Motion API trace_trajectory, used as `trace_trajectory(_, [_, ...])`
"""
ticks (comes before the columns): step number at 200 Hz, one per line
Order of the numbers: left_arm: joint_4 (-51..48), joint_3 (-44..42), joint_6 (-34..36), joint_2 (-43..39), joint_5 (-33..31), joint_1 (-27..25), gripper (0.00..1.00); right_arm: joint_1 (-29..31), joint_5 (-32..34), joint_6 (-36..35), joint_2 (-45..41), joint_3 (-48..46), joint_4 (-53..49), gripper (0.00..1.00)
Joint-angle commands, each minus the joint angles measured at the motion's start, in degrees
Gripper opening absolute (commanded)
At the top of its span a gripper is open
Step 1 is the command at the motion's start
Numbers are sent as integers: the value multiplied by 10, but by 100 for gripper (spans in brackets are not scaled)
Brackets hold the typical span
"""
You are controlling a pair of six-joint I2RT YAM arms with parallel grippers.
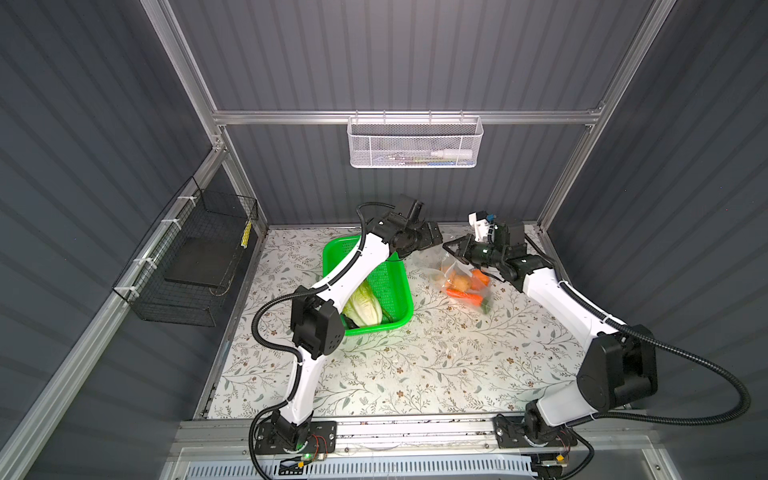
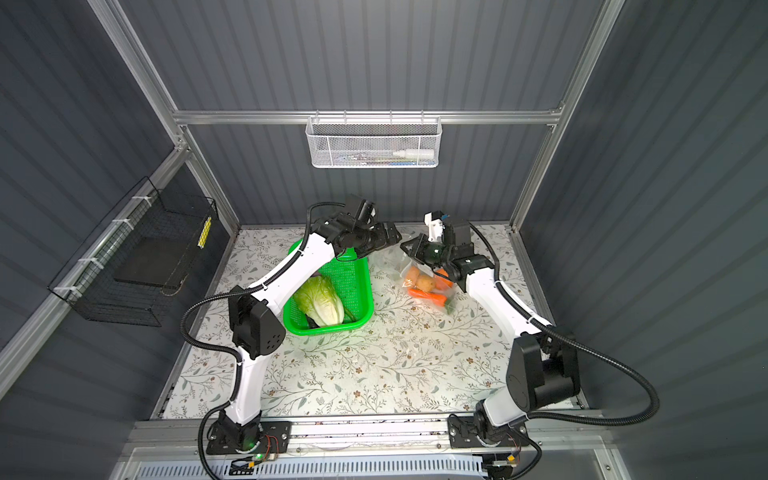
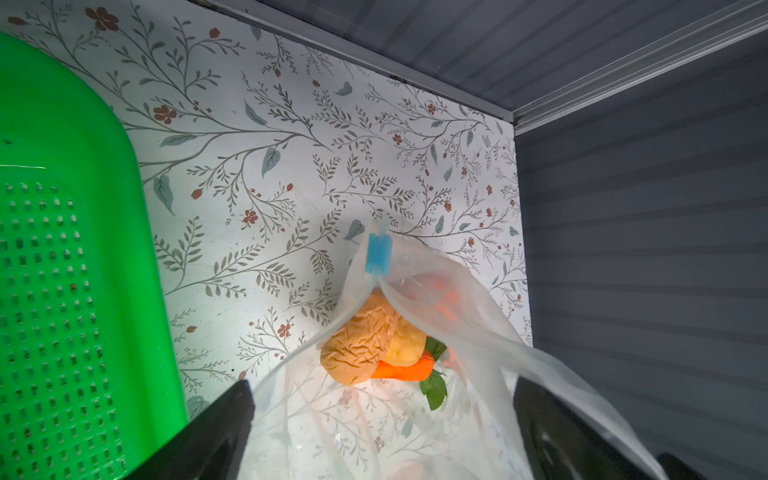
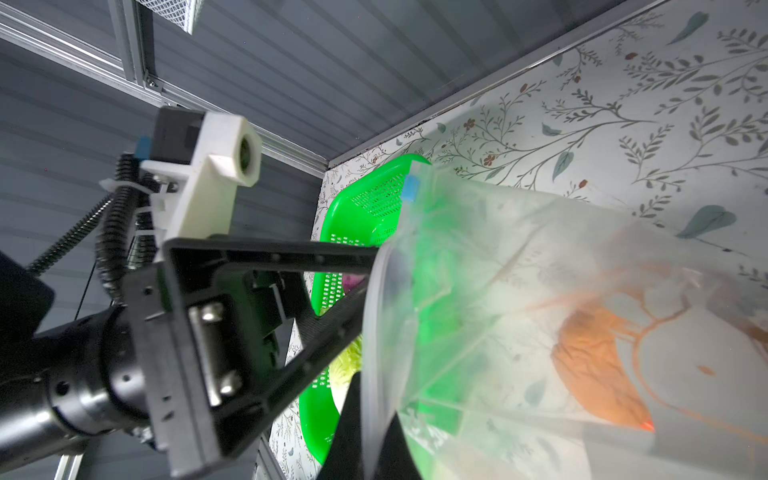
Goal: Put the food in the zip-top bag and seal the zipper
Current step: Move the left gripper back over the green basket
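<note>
now the clear zip-top bag (image 3: 457,299) gapes, right end effector (image 4: 374,428) pinching its rim, left end effector (image 3: 382,386) wide.

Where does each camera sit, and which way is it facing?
Top views: high at the front, looking down and back at table, basket, bag; left arm, right arm whole.
Left wrist: on that arm, facing the back right corner over the bag's slider; the open left end effector's tips show.
Right wrist: on that arm, facing the basket; the shut right end effector pinches the bag rim, left end effector beyond.
Shared: both wrist views show slider, bag, basket.
</note>
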Motion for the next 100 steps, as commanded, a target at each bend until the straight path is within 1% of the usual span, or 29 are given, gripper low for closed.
trace_trajectory(1, [4, -30, -11, -75, -14, 17, 100, 2, -3, -14, 7, 13, -6, 0])
trace_trajectory(25, [-5, -103, -7, -138, -55, 31, 100, 1, 1, -20, 10, 16, -12, 0])
trace_trajectory(50, [-7, -200, -25, -208, -75, 54, 100, -1, 2, -21, 12, 20, -17, 0])
trace_trajectory(68, [-48, -256, -23, -253, -112, 68, 100, -2, 1, -23, 13, 20, -19, 0])
trace_trajectory(85, [-101, -293, -20, -286, -163, 70, 100, -3, 1, -24, 12, 21, -22, 0])
trace_trajectory(100, [-129, -326, -30, -306, -190, 70, 100, -3, 1, -22, 14, 19, -22, 0])
